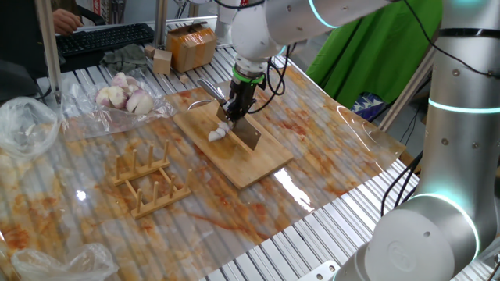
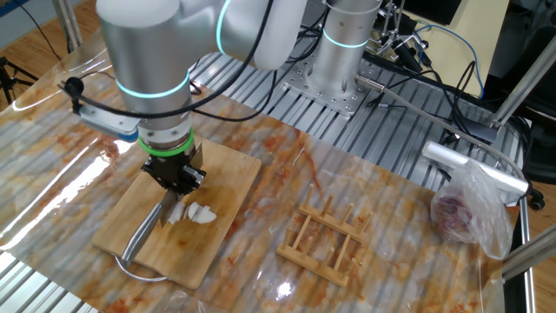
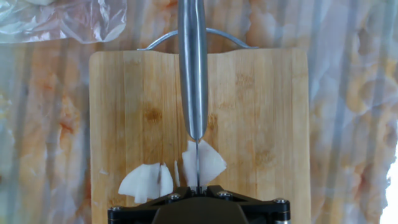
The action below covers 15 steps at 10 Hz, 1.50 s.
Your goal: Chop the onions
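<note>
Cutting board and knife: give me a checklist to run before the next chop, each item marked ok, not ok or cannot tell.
1. Claw shut on the knife: ok.
2. Blade over the onion pieces: ok, its edge runs into the right-hand piece in the hand view.
3. Onion pieces on the wooden board, away from its edges: ok.
4. Board flat on the table, not overhanging: ok.
5. Piece under the blade cut fully through: cannot tell.
6. Wooden rack clear of the board: ok.
</note>
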### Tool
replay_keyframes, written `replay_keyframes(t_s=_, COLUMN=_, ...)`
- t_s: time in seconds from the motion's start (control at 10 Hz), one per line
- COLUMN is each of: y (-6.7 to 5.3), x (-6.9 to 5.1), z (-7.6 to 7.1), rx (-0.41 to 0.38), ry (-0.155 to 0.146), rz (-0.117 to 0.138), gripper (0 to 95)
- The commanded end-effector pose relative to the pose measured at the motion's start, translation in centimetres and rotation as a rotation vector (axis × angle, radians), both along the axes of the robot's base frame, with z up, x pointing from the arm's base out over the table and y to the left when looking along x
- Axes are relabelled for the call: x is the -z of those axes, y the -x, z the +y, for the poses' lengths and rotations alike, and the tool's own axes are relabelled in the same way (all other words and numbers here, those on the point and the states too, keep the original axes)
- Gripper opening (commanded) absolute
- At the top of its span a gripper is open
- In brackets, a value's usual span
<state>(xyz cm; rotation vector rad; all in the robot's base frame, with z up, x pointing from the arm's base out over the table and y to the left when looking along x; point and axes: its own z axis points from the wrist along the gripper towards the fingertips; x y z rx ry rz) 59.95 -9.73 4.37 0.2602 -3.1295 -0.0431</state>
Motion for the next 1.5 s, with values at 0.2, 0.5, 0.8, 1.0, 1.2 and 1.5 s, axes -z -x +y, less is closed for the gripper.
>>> replay_keyframes(t_s=0.2, y=0.4, x=2.5, z=0.3, rx=0.021, ry=0.011, rz=-0.008, gripper=0.0)
replay_keyframes(t_s=0.5, y=0.1, x=2.7, z=0.3, rx=0.027, ry=0.014, rz=0.016, gripper=0.0)
replay_keyframes(t_s=0.8, y=-0.1, x=1.7, z=0.5, rx=0.031, ry=0.011, rz=0.018, gripper=0.0)
replay_keyframes(t_s=1.0, y=-0.4, x=-0.3, z=0.6, rx=0.033, ry=0.025, rz=0.04, gripper=0.0)
replay_keyframes(t_s=1.2, y=-0.1, x=0.0, z=0.7, rx=0.034, ry=0.023, rz=0.041, gripper=0.0)
replay_keyframes(t_s=1.5, y=0.4, x=1.0, z=0.7, rx=0.04, ry=0.015, rz=0.021, gripper=0.0)
